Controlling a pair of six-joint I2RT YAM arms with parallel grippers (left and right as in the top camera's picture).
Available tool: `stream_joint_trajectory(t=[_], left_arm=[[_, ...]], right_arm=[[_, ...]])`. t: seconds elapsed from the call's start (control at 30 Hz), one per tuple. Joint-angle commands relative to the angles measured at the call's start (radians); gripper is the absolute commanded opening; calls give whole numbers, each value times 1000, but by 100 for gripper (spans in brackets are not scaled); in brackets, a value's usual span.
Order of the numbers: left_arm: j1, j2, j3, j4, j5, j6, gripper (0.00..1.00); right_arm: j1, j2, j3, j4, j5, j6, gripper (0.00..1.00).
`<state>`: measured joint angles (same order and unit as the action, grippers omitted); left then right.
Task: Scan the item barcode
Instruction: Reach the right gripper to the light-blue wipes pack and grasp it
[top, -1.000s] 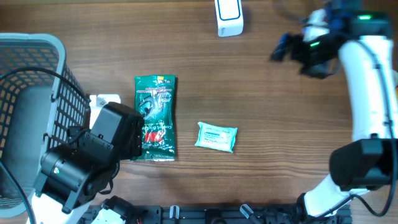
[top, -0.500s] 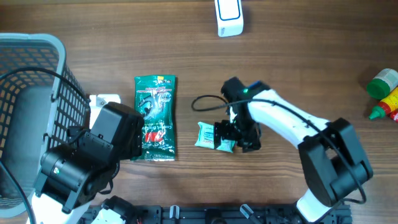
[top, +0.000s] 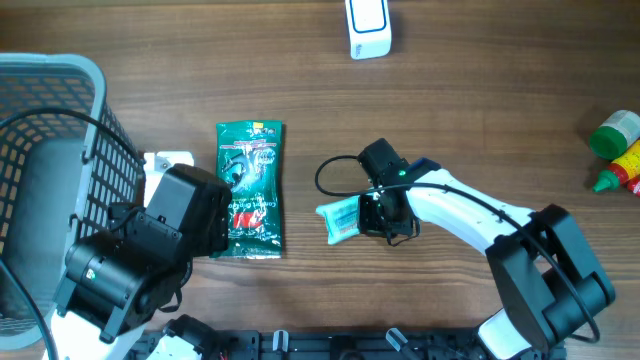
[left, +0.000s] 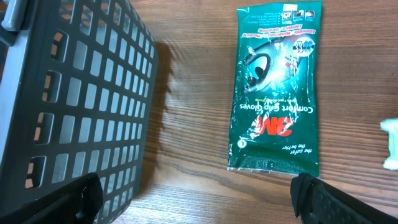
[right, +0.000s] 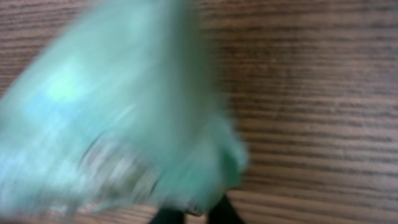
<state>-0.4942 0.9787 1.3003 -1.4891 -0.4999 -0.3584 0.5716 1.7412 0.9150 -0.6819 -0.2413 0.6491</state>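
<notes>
A small teal wipes packet (top: 340, 218) is the item; it sits at the table's middle, tilted, with my right gripper (top: 374, 214) shut on its right end. The right wrist view shows the packet (right: 124, 106) as a blurred teal mass filling the left half of the frame, pinched between the dark fingertips of the right gripper (right: 196, 216) at the bottom edge. A white scanner (top: 368, 27) stands at the far edge. My left gripper (left: 199, 205) is open and holds nothing, high over the wood between the basket and a green glove pack. No barcode shows.
A green 3M glove pack (top: 251, 188) lies flat left of the packet and also shows in the left wrist view (left: 277, 87). A grey mesh basket (top: 60, 75) stands at the left edge. Green and red bottles (top: 615, 150) lie far right.
My right arm swung in from the far right to the teal packet and shut on it. The packet has since tilted and shifted slightly. The left arm has not moved.
</notes>
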Motion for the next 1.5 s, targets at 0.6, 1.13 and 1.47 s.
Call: stream_joint_trajectory(t=[0.6,1.13,1.47], left_arm=[[8,-1,-3,0,2,-17,100],[8,-1,-3,0,2,-17,100],[8,-1,-3,0,2,-17,100]], right_arm=[[-6,-145,233,-336,153,816,60],[96,151,215,-134,144,1000,45],[81,204,237,-44,11,841,6]])
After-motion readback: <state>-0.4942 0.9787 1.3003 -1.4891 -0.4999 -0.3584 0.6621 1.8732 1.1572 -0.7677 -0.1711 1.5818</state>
